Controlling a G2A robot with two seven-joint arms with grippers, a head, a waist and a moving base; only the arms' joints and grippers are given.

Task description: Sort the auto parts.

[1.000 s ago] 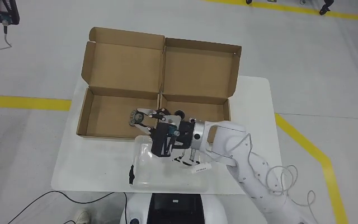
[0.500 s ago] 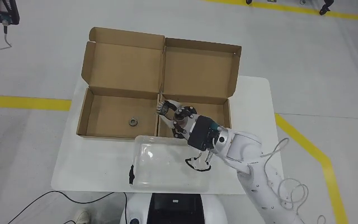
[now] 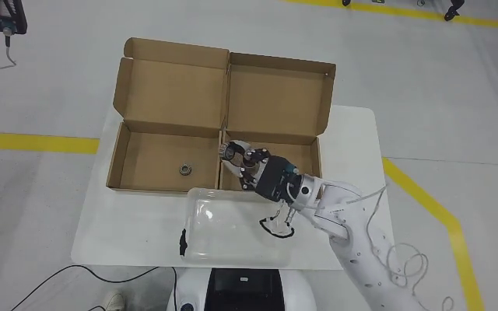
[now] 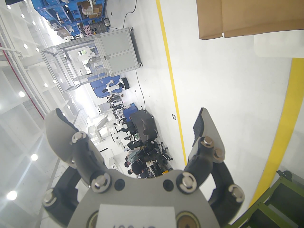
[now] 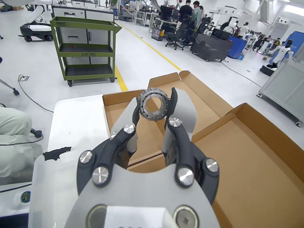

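Observation:
My right gripper (image 5: 153, 108) is shut on a steel roller bearing (image 5: 152, 107), held ring-face toward the wrist camera. In the top view this bearing (image 3: 230, 148) and the gripper (image 3: 235, 153) hang over the right cardboard box (image 3: 305, 152), just past the wall it shares with the left box (image 3: 144, 159). A small round metal part (image 3: 185, 167) lies on the left box's floor. My left gripper (image 4: 129, 119) is open and empty, pointing out at the room, away from the table.
A clear plastic bin (image 3: 226, 229) stands at the table's front edge with a black looped cable hanging over it from the right arm. A black scrap (image 3: 181, 242) sits at the bin's left side. Both box lids (image 3: 226, 85) stand open at the back.
The right arm swung from over the left box to the right box's near-left corner, keeping the bearing in its grip. The small part in the left box came into view.

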